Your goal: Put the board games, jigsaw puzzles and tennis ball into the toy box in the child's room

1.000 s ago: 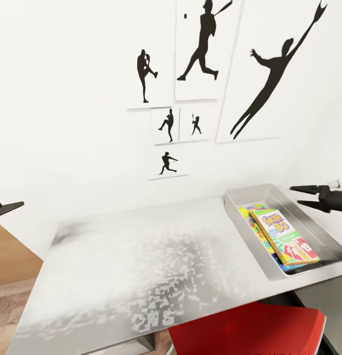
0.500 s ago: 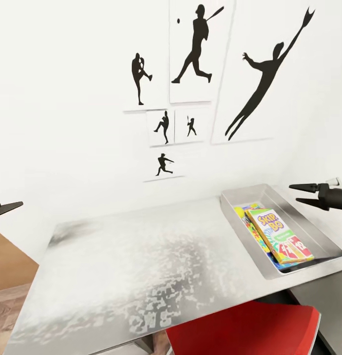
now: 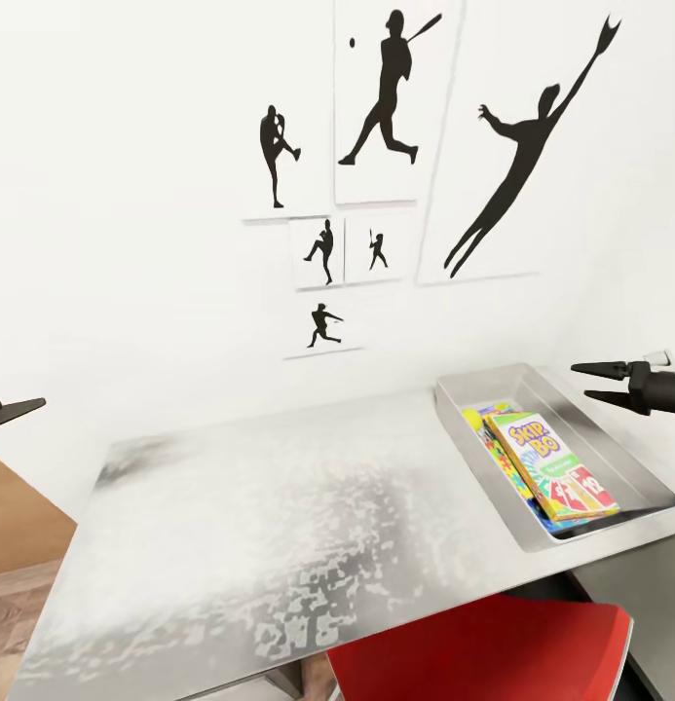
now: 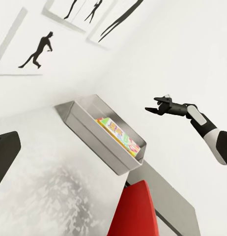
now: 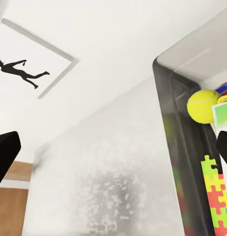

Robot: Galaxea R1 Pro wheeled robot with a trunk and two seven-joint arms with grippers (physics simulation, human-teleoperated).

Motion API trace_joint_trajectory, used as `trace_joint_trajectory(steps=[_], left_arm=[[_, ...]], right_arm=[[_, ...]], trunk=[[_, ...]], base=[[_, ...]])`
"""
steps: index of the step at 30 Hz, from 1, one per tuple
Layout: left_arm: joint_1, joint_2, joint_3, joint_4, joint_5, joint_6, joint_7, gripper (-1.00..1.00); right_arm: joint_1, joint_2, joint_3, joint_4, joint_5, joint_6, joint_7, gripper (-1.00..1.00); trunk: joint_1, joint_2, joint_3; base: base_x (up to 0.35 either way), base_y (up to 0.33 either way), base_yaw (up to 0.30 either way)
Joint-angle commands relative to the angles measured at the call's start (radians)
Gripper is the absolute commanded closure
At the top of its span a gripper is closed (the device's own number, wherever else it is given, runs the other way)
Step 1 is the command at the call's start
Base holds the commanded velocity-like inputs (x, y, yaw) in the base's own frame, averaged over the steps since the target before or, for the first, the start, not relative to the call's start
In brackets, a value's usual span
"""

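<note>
Nearby, red chair under table

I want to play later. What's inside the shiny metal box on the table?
In the toy box, a Skip-Bo game lies on top, with colourful puzzle pieces beside it and a yellow tennis ball at the far end. Whatever lies under the game is covered.

A child's room at home: baseball-player silhouettes decorate the white wall above a metal worktop bearing a toy box of games, with a red chair tucked beneath
</note>
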State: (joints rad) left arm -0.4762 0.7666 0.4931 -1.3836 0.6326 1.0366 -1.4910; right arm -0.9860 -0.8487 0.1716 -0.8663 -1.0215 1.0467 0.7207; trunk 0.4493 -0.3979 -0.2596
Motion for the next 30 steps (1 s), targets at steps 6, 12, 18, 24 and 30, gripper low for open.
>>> trace_joint_trajectory(steps=[6, 12, 18, 24, 30], left_arm=[[-0.001, 0.0, -0.001, 0.0, 0.001, 0.011, -0.003, -1.0], [-0.001, 0.0, -0.001, 0.0, 0.001, 0.011, -0.003, -1.0], [-0.001, 0.0, -0.001, 0.0, 0.001, 0.011, -0.003, -1.0], [-0.001, 0.0, 0.0, 0.0, 0.002, 0.011, -0.003, -1.0], [-0.001, 0.0, 0.001, 0.0, 0.002, 0.011, -0.004, -1.0]], right_arm=[[-0.002, -0.002, 0.003, 0.0, 0.003, 0.001, 0.008, -1.0], [-0.002, -0.001, 0.003, -0.001, 0.002, 0.001, 0.008, -1.0], [-0.002, -0.003, 0.001, 0.001, -0.001, 0.001, 0.009, -1.0], [-0.002, -0.008, 0.0, 0.008, -0.001, 0.001, 0.031, -1.0], [-0.001, -0.01, 0.001, 0.011, 0.001, 0.001, 0.06, -1.0]], trunk=[[0.001, -0.002, 0.005], [0.001, -0.002, 0.015], [0.001, -0.002, 0.025], [0.001, -0.002, 0.034], [0.001, -0.002, 0.043]], base=[[-0.036, 0.001, 0.0], [-0.169, 0.117, 0.0], [-0.202, 0.203, -0.056], [-0.071, 0.076, -0.155], [-0.009, 0.01, -0.19]])
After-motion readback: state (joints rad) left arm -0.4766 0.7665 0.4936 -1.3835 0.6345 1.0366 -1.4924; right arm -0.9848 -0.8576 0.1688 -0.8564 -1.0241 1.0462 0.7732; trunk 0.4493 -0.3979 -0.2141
